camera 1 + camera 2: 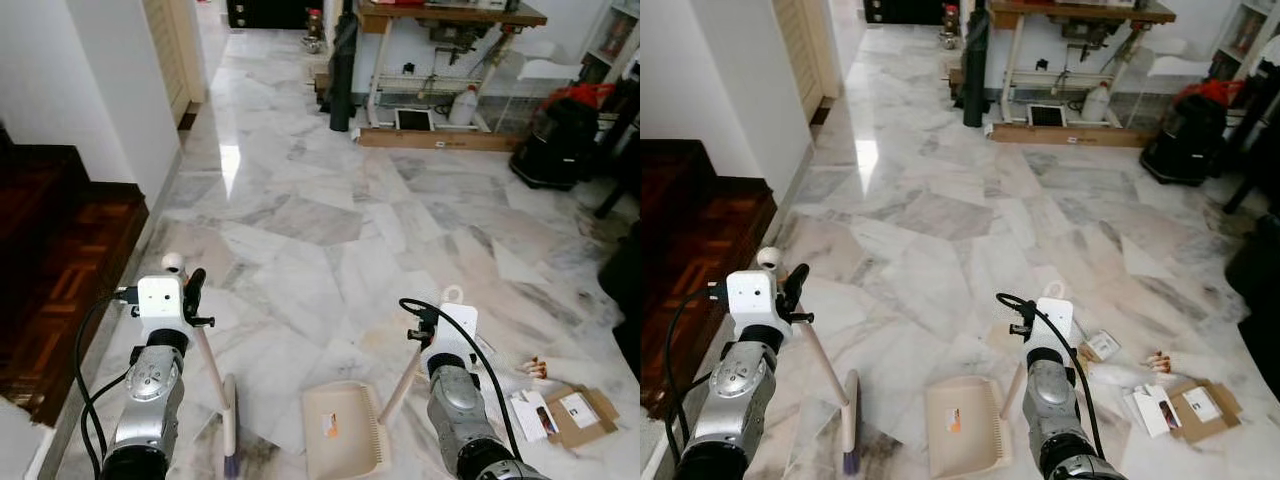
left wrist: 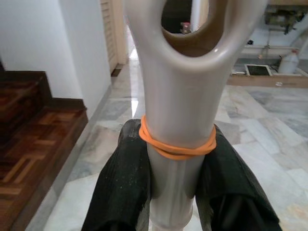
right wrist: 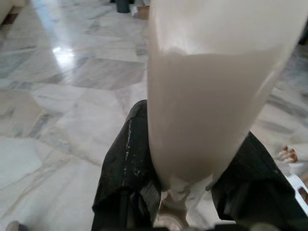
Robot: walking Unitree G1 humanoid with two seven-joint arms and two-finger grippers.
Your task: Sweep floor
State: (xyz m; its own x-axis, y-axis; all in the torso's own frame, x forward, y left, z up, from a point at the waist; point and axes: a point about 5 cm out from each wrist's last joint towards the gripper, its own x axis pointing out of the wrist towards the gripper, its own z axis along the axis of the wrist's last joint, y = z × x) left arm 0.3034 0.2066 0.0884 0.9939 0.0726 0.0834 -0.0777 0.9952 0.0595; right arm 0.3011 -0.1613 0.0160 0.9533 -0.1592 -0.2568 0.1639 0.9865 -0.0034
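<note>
My left gripper [image 1: 190, 296] is shut on the cream broom handle [image 2: 178, 96], just below its hanging loop and an orange rubber band [image 2: 176, 147]. The handle slants down to the broom head [image 1: 230, 425], which rests on the marble floor [image 1: 300, 210]. My right gripper [image 1: 424, 330] is shut on the cream dustpan handle [image 3: 211, 96]. The dustpan [image 1: 345, 432] lies flat on the floor between my arms, just right of the broom head. Litter lies to the right: a torn cardboard piece with papers [image 1: 565, 412], a small scrap [image 1: 535, 368] and a white wrapper [image 1: 1120, 375].
A dark wooden step [image 1: 60, 270] runs along the left, below a white wall [image 1: 110, 80]. Far ahead stands a work table [image 1: 450, 15] with a white bottle [image 1: 463, 105] and boards under it. A black and red vacuum [image 1: 555, 145] sits at the far right.
</note>
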